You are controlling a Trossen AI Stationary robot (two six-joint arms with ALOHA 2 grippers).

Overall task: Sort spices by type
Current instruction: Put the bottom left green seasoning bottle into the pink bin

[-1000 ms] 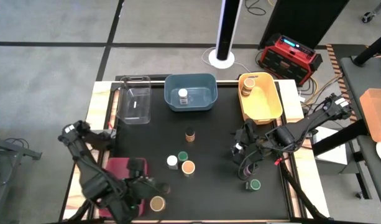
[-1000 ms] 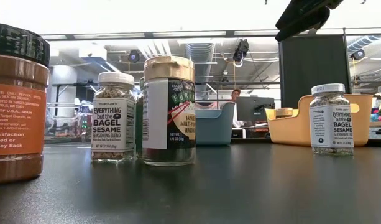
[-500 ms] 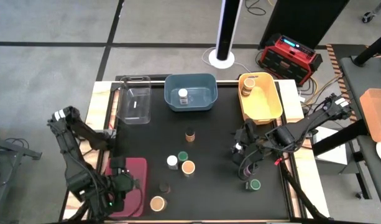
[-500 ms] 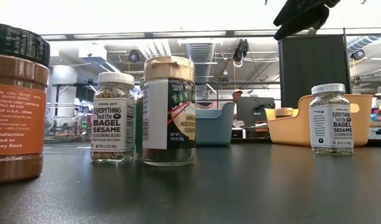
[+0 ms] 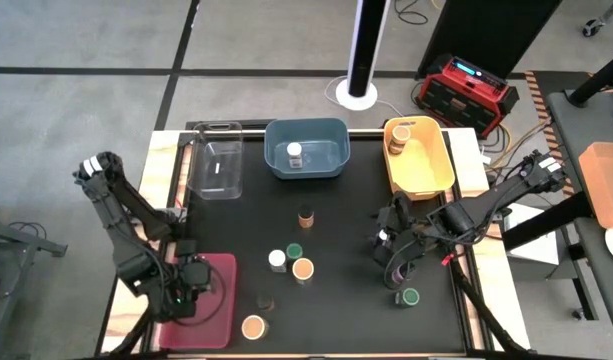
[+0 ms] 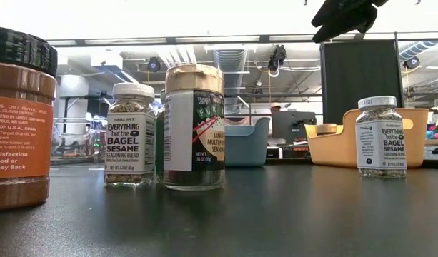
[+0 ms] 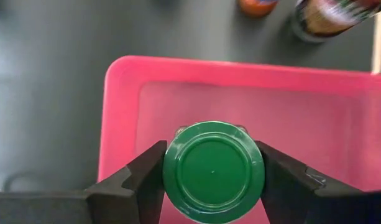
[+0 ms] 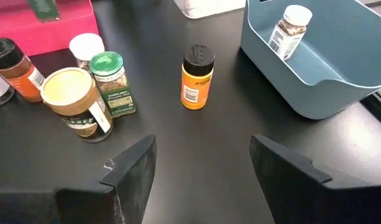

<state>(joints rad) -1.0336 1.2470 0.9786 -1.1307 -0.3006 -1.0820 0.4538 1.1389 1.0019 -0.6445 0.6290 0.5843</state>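
My left gripper (image 5: 189,287) hangs over the red bin (image 5: 218,305) at the front left, shut on a green-lidded spice jar (image 7: 213,171). My right gripper (image 5: 394,250) stands open above the table's right half, holding nothing. Loose jars stand upright on the black mat. At mid-table are a dark-lidded orange one (image 8: 197,76), a green-lidded one (image 8: 110,81), a tan-lidded one (image 8: 75,102) and a white-lidded one (image 5: 276,259). Two more (image 5: 253,326) stand near the front edge. Another green-lidded jar (image 5: 410,297) stands at the right front. My left gripper pinches the green lid (image 7: 178,163) of the jar between its two fingers (image 7: 143,180), one on each side of the rim. The fingers come from above, pointing steeply down. The jar stays upright over the red bin (image 7: 314,106); whether it rests on the bin floor is hidden.
Along the far edge stand a clear bin (image 5: 218,160), a blue bin (image 5: 331,140) with a white-lidded jar (image 5: 295,153) inside, and a yellow bin (image 5: 431,165) with a tan-lidded jar (image 5: 399,133). A white-lidded jar (image 6: 379,139) stands close to my right gripper.
My left gripper has moved toward the table's left edge. It started beside the tan-lidded jar near the front edge and now hangs above the red bin. The loose jars on the mat have stayed where they were.
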